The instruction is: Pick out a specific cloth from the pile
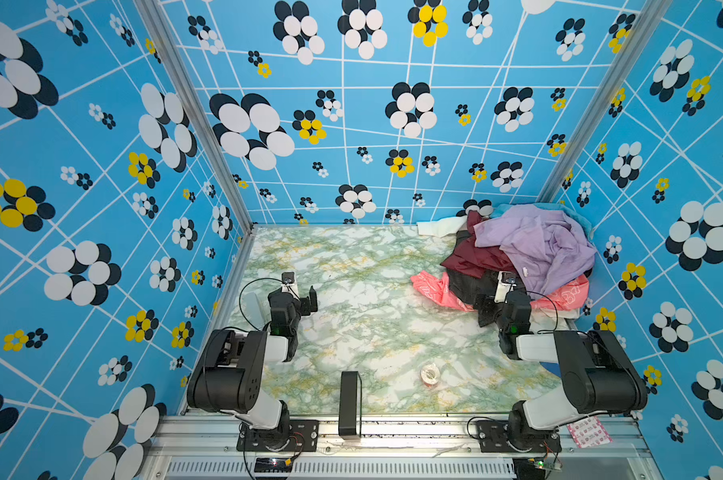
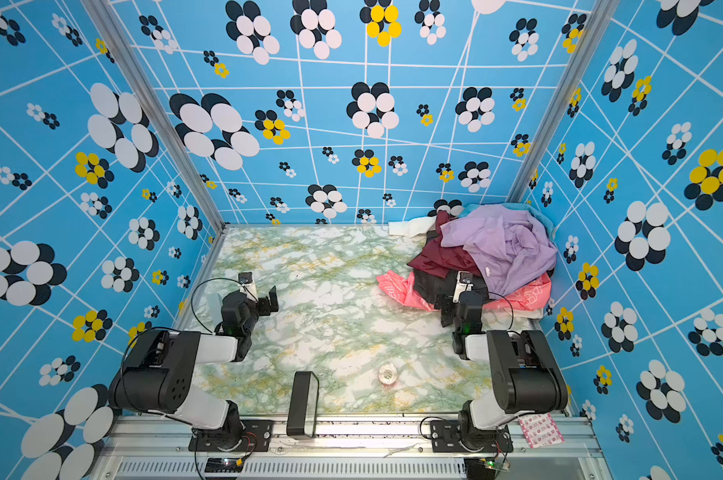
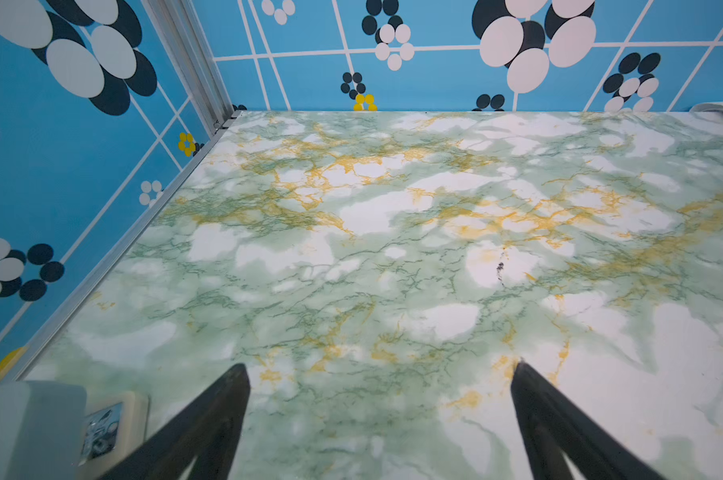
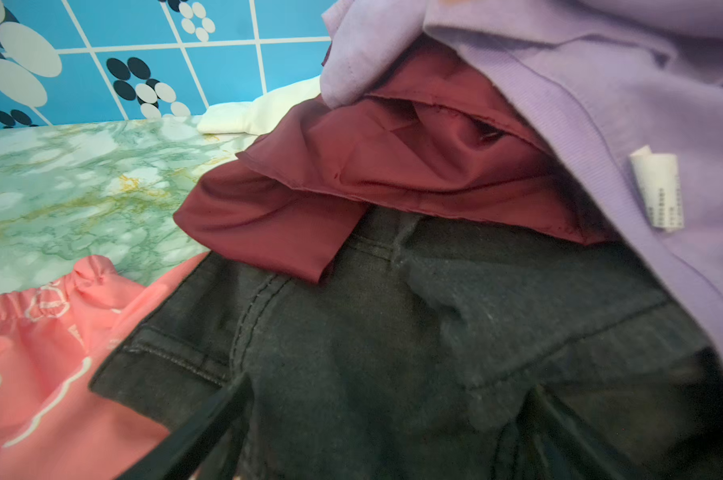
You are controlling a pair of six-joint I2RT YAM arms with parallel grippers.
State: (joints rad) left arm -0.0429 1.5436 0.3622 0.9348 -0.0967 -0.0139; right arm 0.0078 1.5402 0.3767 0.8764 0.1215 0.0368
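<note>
With the right gripper (image 4: 389, 386) spread over the jeans (image 4: 497, 299) (left gripper (image 3: 380, 365) also spread, idle), you risk pinching the overlapping maroon garment (image 4: 351, 174) if you advance.

Green-veined marble counter (image 1: 351, 291), pile (image 1: 538, 245) in the far right corner, lilac on top, dark cloth (image 1: 470, 286) at its near edge, right arm (image 1: 517, 309) over it, left arm's fingers (image 1: 313, 296) above bare counter, tape roll (image 1: 429, 374) near front.
</note>
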